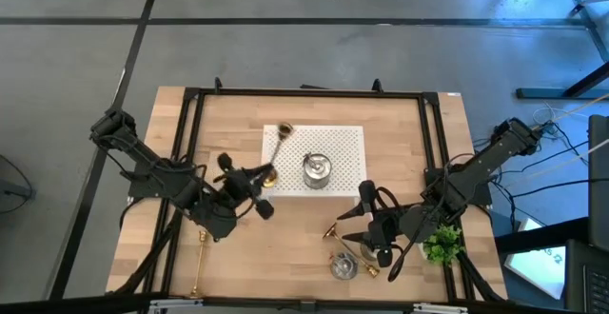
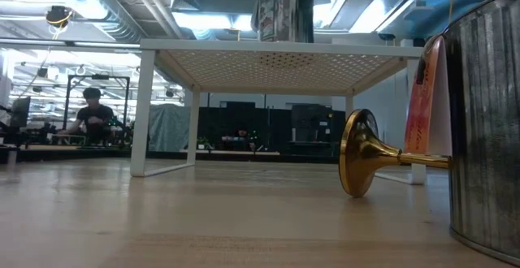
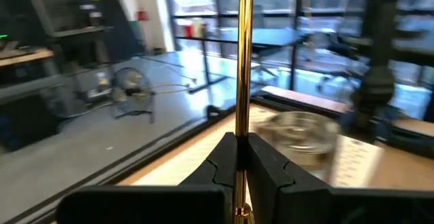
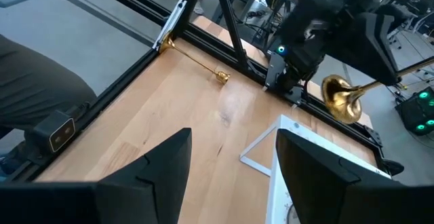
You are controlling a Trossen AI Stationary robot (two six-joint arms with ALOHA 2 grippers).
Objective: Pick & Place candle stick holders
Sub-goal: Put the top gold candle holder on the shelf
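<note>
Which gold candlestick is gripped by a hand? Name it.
The gold candlestick over the white stand, pinched in the shut left hand. The other gold ones lie loose on the table: one front-left, one by the right hand.

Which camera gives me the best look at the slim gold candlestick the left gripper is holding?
The high view: it shows the whole slim gold candlestick slanting over the white perforated stand, held by the left gripper. The left wrist view shows only its stem between the fingers; the right wrist view only its flared base; the low view nothing.

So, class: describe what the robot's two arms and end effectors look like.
Both arms are matt black and jointed, with dark cables looped alongside. The left end effector has two angular black fingers; the right end effector has two angular black ones too. No markings show.
</note>
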